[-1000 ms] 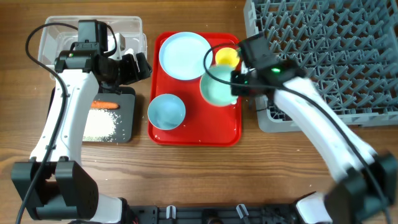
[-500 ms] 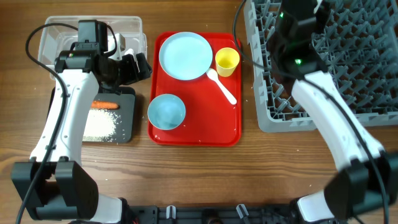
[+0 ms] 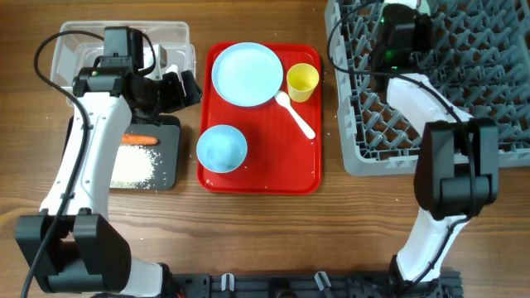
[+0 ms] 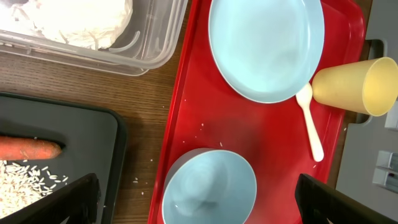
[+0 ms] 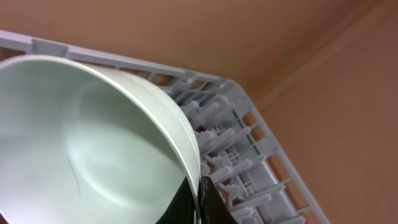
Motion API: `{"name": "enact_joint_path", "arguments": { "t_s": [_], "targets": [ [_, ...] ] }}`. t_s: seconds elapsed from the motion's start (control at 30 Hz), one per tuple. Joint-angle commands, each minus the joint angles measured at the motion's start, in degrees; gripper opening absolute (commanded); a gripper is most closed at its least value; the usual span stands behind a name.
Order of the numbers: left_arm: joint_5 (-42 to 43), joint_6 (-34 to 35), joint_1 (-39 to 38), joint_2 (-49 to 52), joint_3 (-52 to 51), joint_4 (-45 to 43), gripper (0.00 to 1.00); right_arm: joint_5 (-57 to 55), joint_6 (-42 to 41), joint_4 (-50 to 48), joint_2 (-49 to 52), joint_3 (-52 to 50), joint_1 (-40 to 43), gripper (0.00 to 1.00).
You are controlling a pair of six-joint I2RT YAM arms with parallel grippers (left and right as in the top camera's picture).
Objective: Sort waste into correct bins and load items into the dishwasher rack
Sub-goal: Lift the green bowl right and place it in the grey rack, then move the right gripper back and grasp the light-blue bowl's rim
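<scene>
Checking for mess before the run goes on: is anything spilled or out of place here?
Slightly: a few stray rice grains lie on the wooden table between the black tray and the red tray, and a couple on the red tray itself. Nothing else looks odd.

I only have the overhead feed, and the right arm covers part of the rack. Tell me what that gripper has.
Observer: The right wrist view shows the right gripper pinching the rim of the pale green bowl.
Operator: Say whether it's seated in the rack.
Observer: Pegs of the dishwasher rack show just beyond the bowl's wall. Whether they touch cannot be told.
Operator: Now report any waste already binned.
Observer: The left wrist view shows a white crumpled tissue lying in the clear tub.
</scene>
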State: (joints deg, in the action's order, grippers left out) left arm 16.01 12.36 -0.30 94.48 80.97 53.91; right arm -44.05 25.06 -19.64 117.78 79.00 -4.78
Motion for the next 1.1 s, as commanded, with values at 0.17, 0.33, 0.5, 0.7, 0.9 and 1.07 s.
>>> {"name": "enact_joint_path", "arguments": {
  "t_s": [0.17, 0.33, 0.5, 0.7, 0.9, 1.07],
  "targets": [
    [0.66, 0.11, 0.15, -0.94, 0.35, -0.13, 1.00, 0.68, 0.24, 0.42, 2.05, 0.39, -1.38, 0.04],
    [0.66, 0.11, 0.15, -0.94, 0.35, -0.13, 1.00, 0.66, 0.20, 10.34, 2.05, 0.39, -6.80, 0.34],
    [0.66, 0.09, 0.15, -0.94, 0.35, -0.13, 1.00, 0.22, -1.77, 14.01, 2.01, 0.39, -8.83, 0.73],
    [0.66, 0.11, 0.15, -0.94, 0.35, -0.13, 1.00, 0.20, -10.03, 20.02, 0.66, 0.39, -9.20, 0.77],
    [0.66, 0.11, 0.15, -0.94, 0.35, -0.13, 1.00, 5.84, -18.56, 29.73, -9.22, 0.42, -9.22, 0.83],
    [0.66, 0.11, 0.15, -0.94, 0.35, -0.13, 1.00, 25.40, -28.24, 43.65, -18.97, 0.39, -9.27, 1.00]
  ]
}}
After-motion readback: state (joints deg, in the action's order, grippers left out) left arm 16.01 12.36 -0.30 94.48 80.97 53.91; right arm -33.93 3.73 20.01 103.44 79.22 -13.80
